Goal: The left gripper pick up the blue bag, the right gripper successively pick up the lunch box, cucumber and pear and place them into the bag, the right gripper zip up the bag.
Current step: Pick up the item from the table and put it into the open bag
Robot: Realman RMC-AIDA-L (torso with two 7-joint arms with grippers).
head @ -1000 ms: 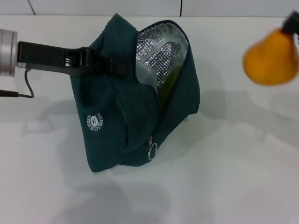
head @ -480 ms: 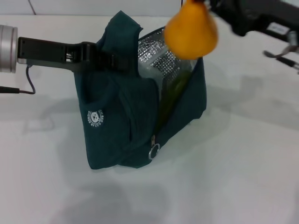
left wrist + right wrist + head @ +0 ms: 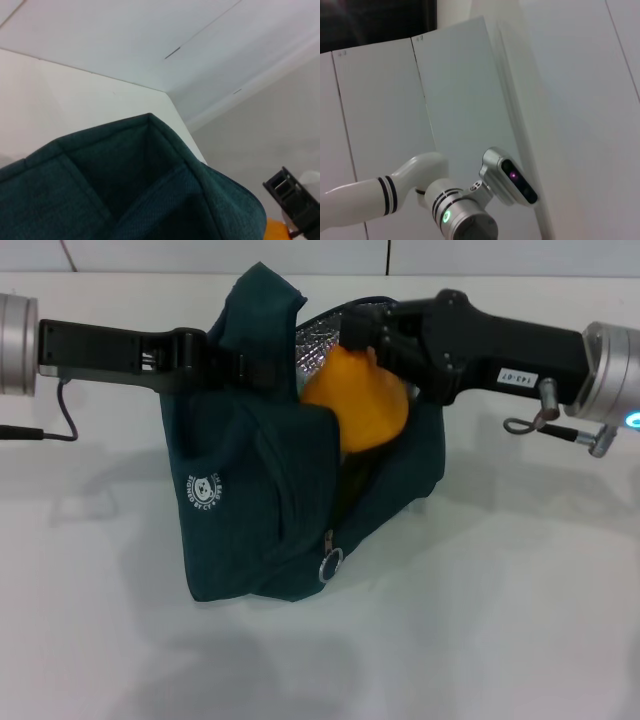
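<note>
Tabletop [image 3: 520,620], white, under the whole arrangement. Resting on it near the middle, slumped and leaning: blue bag [image 3: 250,510], mouth turned upward and toward the right arm, silver foil lining [image 3: 325,335] exposed at the far edge. Coming in level from the left side: left gripper [image 3: 255,375], fingers clenched on the upper fabric at the near lip of the opening. Judged to be holding that lip up and back, to keep the mouth wide and stop the soft bag folding shut. Reaching in from the right side at similar height: right gripper [image 3: 362,335], fingers closed on the narrow top of the pear [image 3: 360,410]. Fruit hanging below those fingers, lower part sunk into the opening behind the near flap, upper part above the rim; touching the flap or just beside it, cannot tell which. Held by the neck, apparently to let the wide body go down first. Not yet let go. Strip of green cucumber showing below the fruit. No sight of lunch box; if inside, hidden by fruit and fabric. On the bag's front: round white logo [image 3: 203,494]. At the lower end of the undone zip: ring zipper pull [image 3: 330,565], untouched.
</note>
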